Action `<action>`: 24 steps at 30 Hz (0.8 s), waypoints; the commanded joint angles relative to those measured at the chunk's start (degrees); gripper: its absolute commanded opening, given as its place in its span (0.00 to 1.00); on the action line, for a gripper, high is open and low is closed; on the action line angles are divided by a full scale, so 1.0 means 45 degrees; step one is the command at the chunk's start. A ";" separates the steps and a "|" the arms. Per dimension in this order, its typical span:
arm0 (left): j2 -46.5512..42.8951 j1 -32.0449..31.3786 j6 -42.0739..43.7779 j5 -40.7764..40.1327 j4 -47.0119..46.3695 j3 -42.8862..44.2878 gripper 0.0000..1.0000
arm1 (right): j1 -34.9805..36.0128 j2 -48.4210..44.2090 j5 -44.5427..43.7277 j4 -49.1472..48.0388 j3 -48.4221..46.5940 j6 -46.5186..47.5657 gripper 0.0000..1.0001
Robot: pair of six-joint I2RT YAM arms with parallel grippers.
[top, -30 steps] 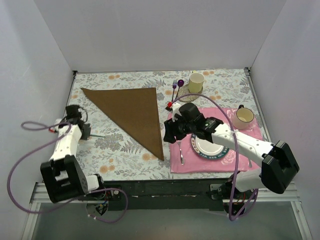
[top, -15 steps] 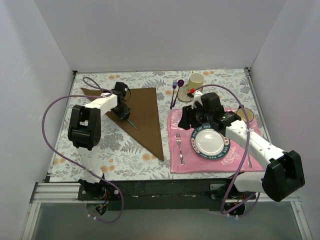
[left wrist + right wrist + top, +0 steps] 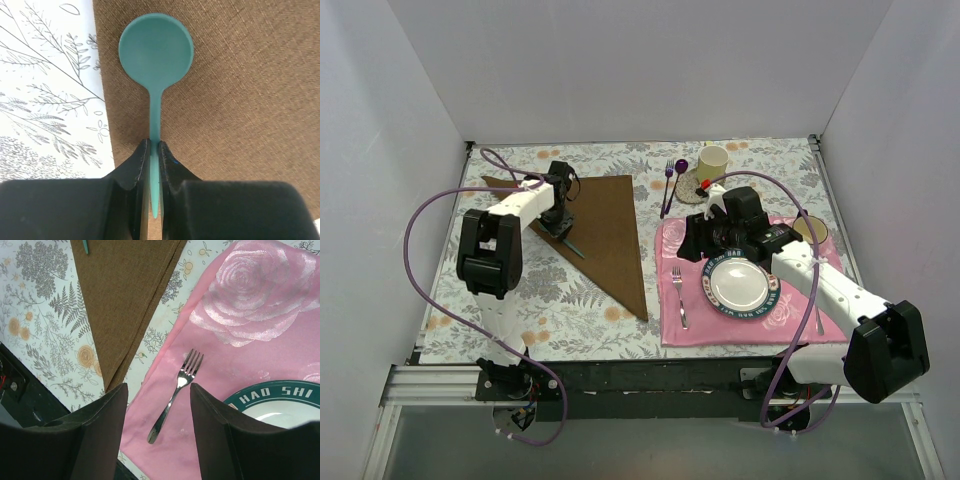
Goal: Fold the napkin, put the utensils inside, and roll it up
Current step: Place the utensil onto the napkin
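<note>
The napkin (image 3: 605,225), a dark brown cloth, lies folded into a triangle on the flowered tablecloth. My left gripper (image 3: 563,228) hangs over its left part, shut on the handle of a teal spoon (image 3: 576,246). In the left wrist view the spoon's round bowl (image 3: 156,50) sits over the napkin (image 3: 240,100) near its edge, with the handle pinched in my gripper (image 3: 154,146). My right gripper (image 3: 686,250) is open above the pink mat's left side. A metal fork (image 3: 187,367) lies on the mat below its gap (image 3: 157,386). A purple fork and spoon (image 3: 670,180) lie at the back.
A pink rose-patterned mat (image 3: 675,330) carries a white plate with a dark rim (image 3: 738,285) and a mug (image 3: 810,232), with another metal utensil (image 3: 818,318) to the right of the plate. A pale cup (image 3: 712,160) stands at the back. White walls enclose three sides.
My left arm has swung from the table's left side out over the napkin with the teal spoon in its grip. My right gripper has drawn back along the pink mat's left side.
</note>
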State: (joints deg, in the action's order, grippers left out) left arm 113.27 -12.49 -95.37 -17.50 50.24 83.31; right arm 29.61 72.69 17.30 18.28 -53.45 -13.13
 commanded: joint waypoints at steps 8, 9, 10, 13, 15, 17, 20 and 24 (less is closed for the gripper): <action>0.0512 -0.0037 0.0744 -0.0486 0.0183 0.0471 0.00 | -0.0056 -0.0117 0.0413 -0.0449 0.0218 -0.0091 0.61; 0.0473 -0.0037 0.0783 -0.0545 0.0242 0.0491 0.00 | -0.0075 -0.0117 0.0413 -0.0450 0.0218 -0.0072 0.61; 0.0453 -0.0037 0.0880 -0.0642 0.0262 0.0568 0.00 | -0.0056 -0.0117 0.0394 -0.0469 0.0237 -0.0091 0.61; 0.0375 -0.0037 0.1018 -0.0663 0.0301 0.0608 0.00 | -0.0056 -0.0117 0.0413 -0.0469 0.0276 -0.0111 0.61; 0.0336 -0.0037 0.1116 -0.0624 0.0281 0.0647 0.00 | -0.0056 -0.0117 0.0433 -0.0489 0.0315 -0.0149 0.61; 0.0336 -0.0037 0.1135 -0.0643 0.0339 0.0744 0.00 | -0.0075 -0.0156 0.0491 -0.0528 0.0374 -0.0188 0.61; 0.0297 -0.0037 0.1271 -0.0644 0.0398 0.0842 0.00 | -0.0056 -0.0156 0.0569 -0.0606 0.0433 -0.0228 0.61; 0.0355 -0.0017 0.1428 -0.0818 0.0574 0.1057 0.00 | -0.0056 -0.0117 0.0667 -0.0645 0.0452 -0.0286 0.61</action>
State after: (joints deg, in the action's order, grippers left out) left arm 115.74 -12.49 -90.37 -18.92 51.46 85.47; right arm 29.58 72.69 18.65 17.45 -51.70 -13.74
